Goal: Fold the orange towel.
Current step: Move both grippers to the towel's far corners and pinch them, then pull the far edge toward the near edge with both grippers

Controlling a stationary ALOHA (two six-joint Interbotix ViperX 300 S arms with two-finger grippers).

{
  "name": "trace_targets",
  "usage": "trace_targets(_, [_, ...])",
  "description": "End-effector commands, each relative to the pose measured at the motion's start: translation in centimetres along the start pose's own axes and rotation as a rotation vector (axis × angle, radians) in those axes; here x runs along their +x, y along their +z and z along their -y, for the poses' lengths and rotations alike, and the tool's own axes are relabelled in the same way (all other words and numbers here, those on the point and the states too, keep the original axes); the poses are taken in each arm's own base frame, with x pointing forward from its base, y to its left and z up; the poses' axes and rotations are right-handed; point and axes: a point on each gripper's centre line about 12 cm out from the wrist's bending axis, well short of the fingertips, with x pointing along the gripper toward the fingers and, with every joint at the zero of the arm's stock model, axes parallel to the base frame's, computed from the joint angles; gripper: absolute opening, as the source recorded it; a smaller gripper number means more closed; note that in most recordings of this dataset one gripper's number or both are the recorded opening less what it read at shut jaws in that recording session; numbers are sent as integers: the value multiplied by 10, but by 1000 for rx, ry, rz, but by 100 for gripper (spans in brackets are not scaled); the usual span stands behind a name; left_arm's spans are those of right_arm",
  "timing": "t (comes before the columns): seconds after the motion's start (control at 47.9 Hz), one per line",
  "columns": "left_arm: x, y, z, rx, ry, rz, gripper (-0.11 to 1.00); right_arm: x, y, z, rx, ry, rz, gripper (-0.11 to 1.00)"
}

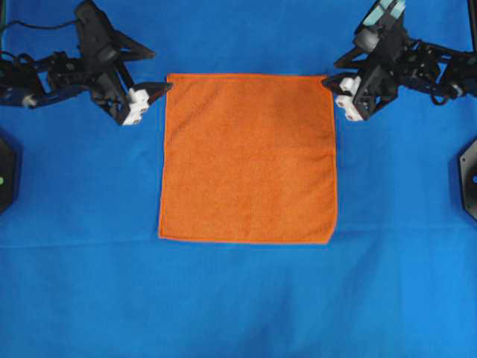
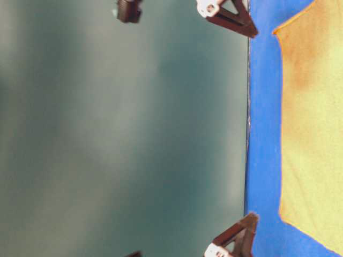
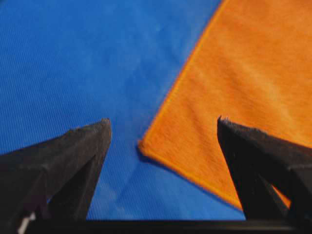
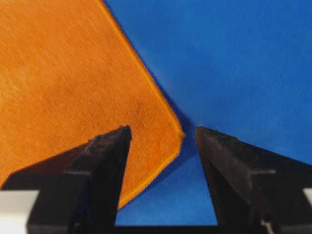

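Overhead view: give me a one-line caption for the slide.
Open left gripper and open right gripper poised at the top corners of the flat orange towel on the blue cloth.

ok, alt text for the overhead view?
An orange towel lies flat and unfolded on a blue cloth. The left gripper and right gripper, both open, sit at its two far corners, neither holding it.

Two arms reaching in from opposite sides in the overhead view, wrists angled inward and down. Left gripper [image 1: 158, 92] with jaws spread wide, nothing between them. Right gripper [image 1: 332, 88] likewise parted and empty, fingertips [image 4: 122, 134] apart
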Motion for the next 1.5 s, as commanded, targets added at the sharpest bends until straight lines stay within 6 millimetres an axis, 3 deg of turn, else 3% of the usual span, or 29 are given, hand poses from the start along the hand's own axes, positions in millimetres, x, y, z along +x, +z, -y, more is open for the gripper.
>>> trace_targets(0.0, [13,6,-5,-10,15,19,91,9,5,2,2,-4,24,59])
trace_targets(0.188, [38,-7,-12,-17,32,-36,91,28,-8,10,15,-25,-12,59])
trace_targets(0.397, [49,-15,-15,-5,37,-70,84,36,-11,12,14,-29,-20,53])
trace_targets(0.459, [49,-16,-14,3,35,-78,73,36,-11,12,10,-30,-18,42])
trace_targets(0.585, [49,-18,-8,34,20,-86,37,36,-12,12,6,-29,-23,4])
trace_targets(0.689, [49,-18,-1,67,3,-87,11,36,-12,11,3,-28,-23,1])
trace_targets(0.752, [49,-19,0,74,-1,-92,1,36,-12,11,2,-26,-22,1])
trace_targets(0.939, [48,-18,1,74,-2,-107,1,36,-10,11,2,-26,-17,1])
trace_targets(1.065, [42,-7,1,78,-3,-94,1,33,-8,10,5,-25,-9,1])
trace_targets(1.482, [-6,41,11,99,-30,-32,1,-8,25,-2,-4,7,78,1])
